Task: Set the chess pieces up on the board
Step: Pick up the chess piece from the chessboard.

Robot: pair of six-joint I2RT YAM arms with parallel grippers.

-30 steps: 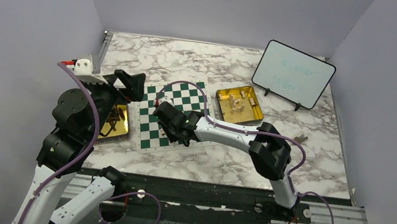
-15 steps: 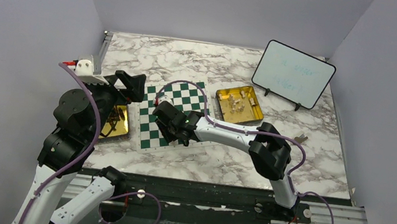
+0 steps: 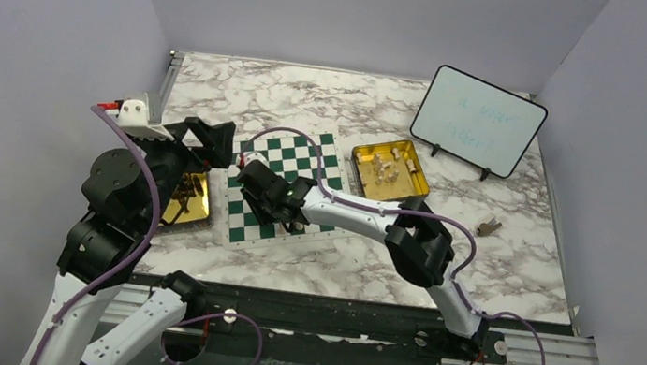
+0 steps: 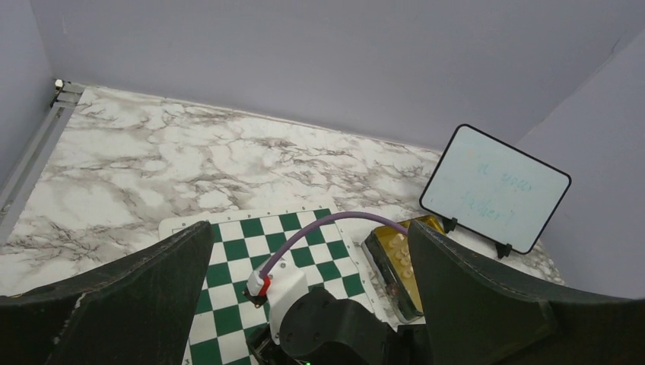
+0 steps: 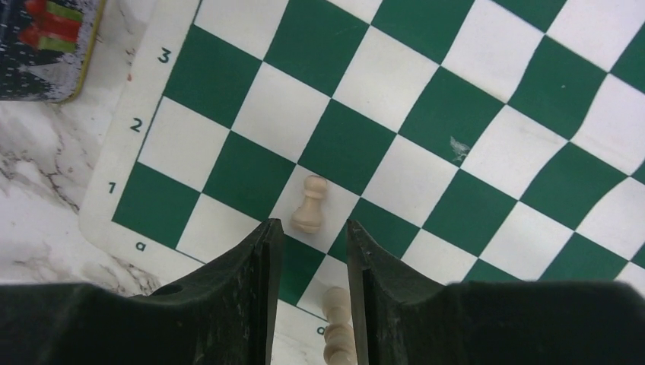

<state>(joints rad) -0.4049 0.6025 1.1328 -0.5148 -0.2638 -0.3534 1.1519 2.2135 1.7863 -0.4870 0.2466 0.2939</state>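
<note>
The green-and-white board (image 3: 304,156) lies mid-table. My right gripper (image 3: 251,180) hovers low over its near-left corner, open. In the right wrist view a cream pawn (image 5: 309,215) rests on a white square of the board (image 5: 487,99), just past the fingertips of the right gripper (image 5: 311,228) and free of them. A second cream piece (image 5: 337,327) lies further back between the fingers, close to the right one, on the board's border. My left gripper (image 4: 309,228) is raised left of the board (image 4: 228,251), wide open and empty.
A gold tin (image 3: 406,186) with several cream pieces stands right of the board. Another gold tin (image 3: 194,208) sits to its left, under the left arm. A framed whiteboard (image 3: 477,121) stands at the back right. A small object (image 3: 487,228) lies near the right.
The right gripper has shifted left and a little farther back across the board, and its jaws have spread. The left arm has barely moved.
</note>
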